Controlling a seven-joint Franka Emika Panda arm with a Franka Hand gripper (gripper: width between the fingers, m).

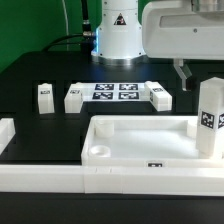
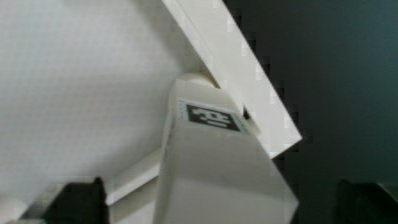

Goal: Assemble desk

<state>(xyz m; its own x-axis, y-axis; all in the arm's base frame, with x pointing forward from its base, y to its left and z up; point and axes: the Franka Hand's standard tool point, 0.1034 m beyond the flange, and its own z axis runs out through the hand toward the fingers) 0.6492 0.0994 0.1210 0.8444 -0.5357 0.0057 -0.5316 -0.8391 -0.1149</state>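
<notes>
At the exterior view's right-hand corner of the desk panel (image 1: 140, 142), you have one block leg (image 1: 208, 118) standing upright, its tag facing the camera. It probably stands there because that corner hole takes it (the joint itself is hidden). The jaws hang just above it, spread wide. In the wrist view the leg sits between the two dark fingertips (image 2: 80, 198), clamped by neither. The panel lies flat on the worktop (image 1: 30, 70), hard against the front border rail (image 1: 60, 172). Beyond it lies the marker board (image 1: 115, 92), with three loose legs beside it: one (image 1: 44, 95) well to its left, one (image 1: 75, 97) touching it, one (image 1: 160, 97) on its right. Nothing crowds your way up, in my judgement.
</notes>
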